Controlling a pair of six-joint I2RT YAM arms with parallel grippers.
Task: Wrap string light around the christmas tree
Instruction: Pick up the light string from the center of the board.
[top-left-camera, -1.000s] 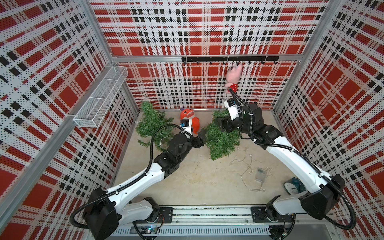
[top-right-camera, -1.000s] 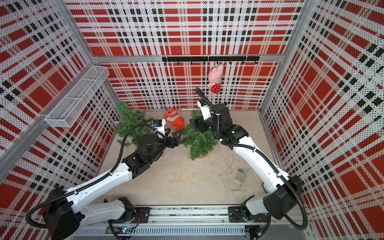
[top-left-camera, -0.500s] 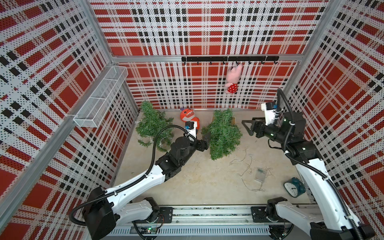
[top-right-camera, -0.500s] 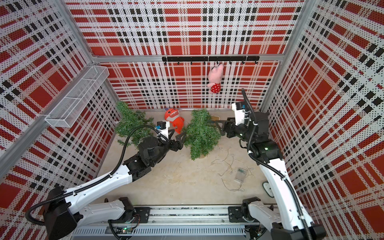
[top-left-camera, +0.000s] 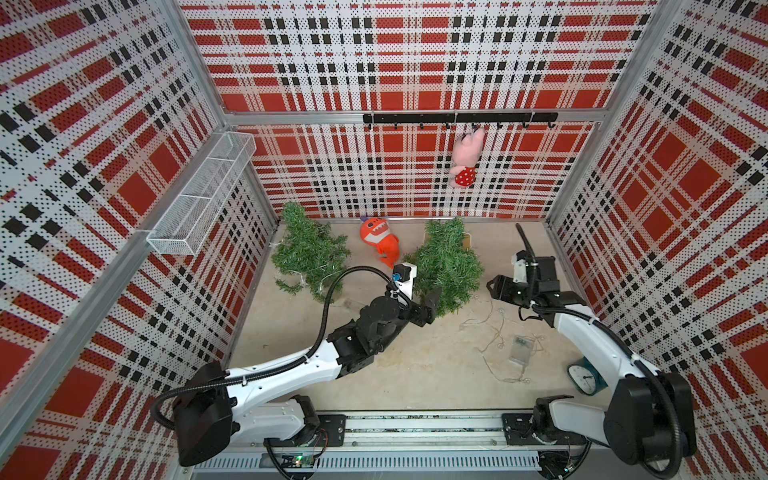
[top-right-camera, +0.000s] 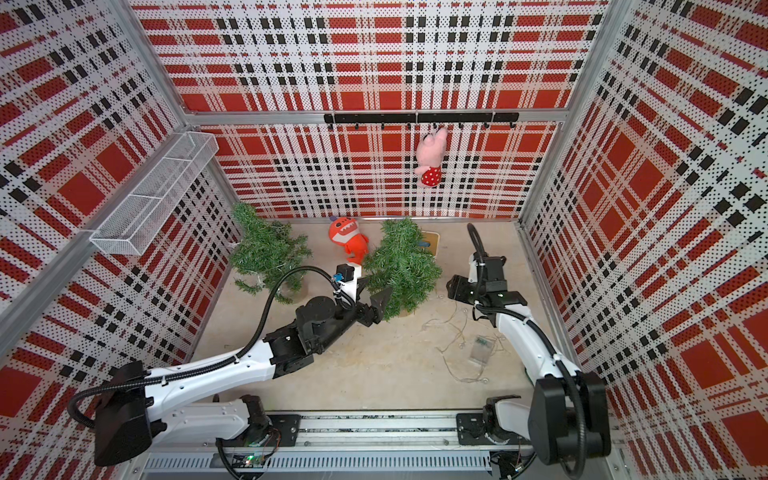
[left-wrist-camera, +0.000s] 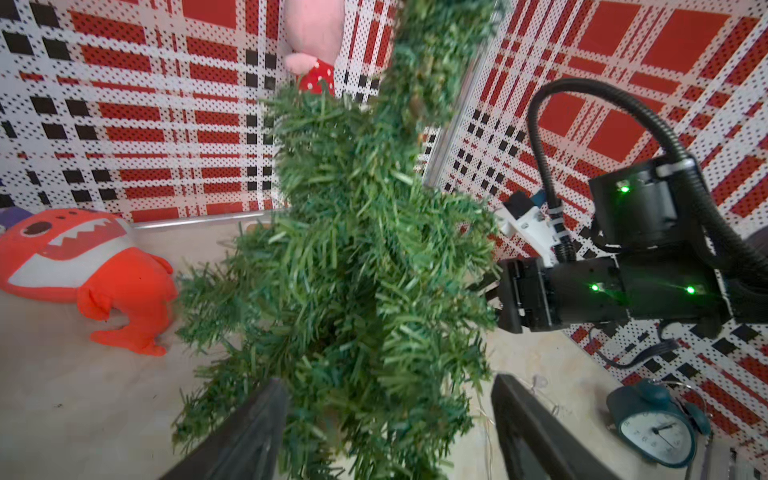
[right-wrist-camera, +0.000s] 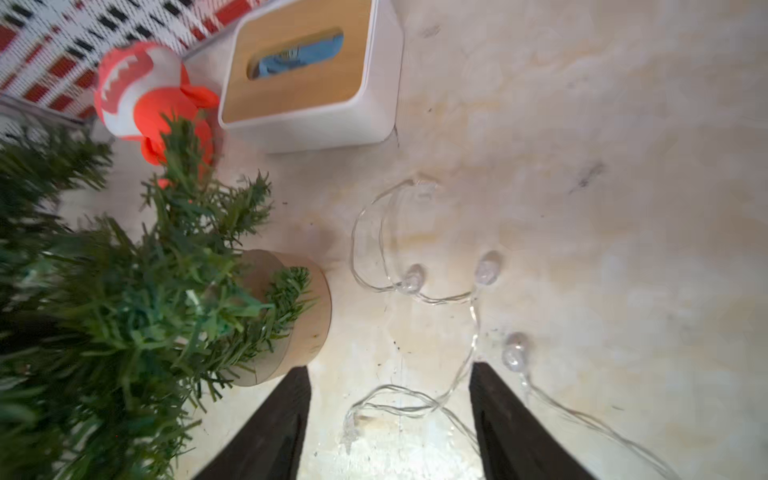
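Grn tree, orange plush (red/blk plaid walls).

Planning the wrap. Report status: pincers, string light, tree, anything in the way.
Left pincer open, straddling tree low. Right pincer open above string light, loose on table, unwrapped. Orange plush, tissue box close behind tree.

Two small Christmas trees stand on the desk: the left tree and the middle tree. There are two plush toys, an orange plush and a pink plush. There is one each of the hook rail, wire basket, teal alarm clock and tissue box, and two each of the string light and clear battery box. Two robot arms each carry one grasping part, the left end effector and the right end effector.
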